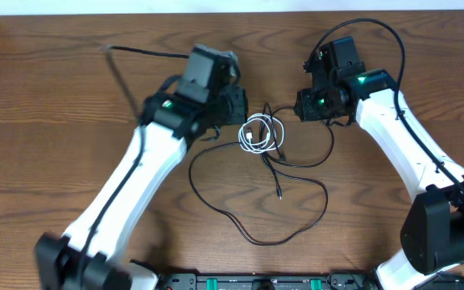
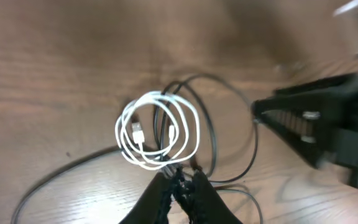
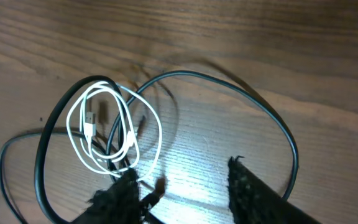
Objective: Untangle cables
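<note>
Overhead: white cable [image 1: 258,134] lies coiled between the left gripper [image 1: 238,110] and right gripper [image 1: 302,105]. The black cable [image 1: 325,197] threads it, then sprawls in a wide loop on the table [image 1: 55,80]. Both are light and limp and likely slip, so best pinch a single strand. Left wrist: fingers nearly together, holding nothing, in line with the white coil's lower edge, where the black cord crosses. This view shows the white plug inside the coil. Right wrist: jaws apart, holding nothing, coil beside one finger. Black arc runs over the white loops.
</note>
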Available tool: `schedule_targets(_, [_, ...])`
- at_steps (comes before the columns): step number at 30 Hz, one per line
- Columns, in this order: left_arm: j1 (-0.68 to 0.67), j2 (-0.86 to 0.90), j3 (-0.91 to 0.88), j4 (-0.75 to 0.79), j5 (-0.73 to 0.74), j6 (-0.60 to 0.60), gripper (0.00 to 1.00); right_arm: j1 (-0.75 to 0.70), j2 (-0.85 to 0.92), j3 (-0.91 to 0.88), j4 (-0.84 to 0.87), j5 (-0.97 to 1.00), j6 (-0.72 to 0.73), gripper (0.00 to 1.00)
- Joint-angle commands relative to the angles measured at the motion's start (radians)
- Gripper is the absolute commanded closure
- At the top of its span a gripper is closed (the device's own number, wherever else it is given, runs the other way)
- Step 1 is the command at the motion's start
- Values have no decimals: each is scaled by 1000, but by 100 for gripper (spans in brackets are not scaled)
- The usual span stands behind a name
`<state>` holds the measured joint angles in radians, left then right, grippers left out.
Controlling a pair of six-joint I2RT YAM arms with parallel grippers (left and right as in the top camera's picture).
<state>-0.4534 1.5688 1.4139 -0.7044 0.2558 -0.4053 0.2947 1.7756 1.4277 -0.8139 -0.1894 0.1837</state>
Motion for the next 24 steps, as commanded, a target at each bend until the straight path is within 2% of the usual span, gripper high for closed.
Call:
schedule_targets(1, [3,79,4,-6,65,6,83,-3,3,16,-2,4,3,52])
schedule_targets(6, [3,193,4,-11,73,56,53,-3,3,16,-2,4,3,45])
schedule_targets(8, [5,229,4,-14,73,78,47,-3,3,16,-2,4,3,43])
schedule_targets(15, [23,330,4,3,72,163,45,-3,3,16,-8,4,3,40])
schedule_targets(24, [71,428,4,83,66,167,45,-3,3,16,-17,4,3,38])
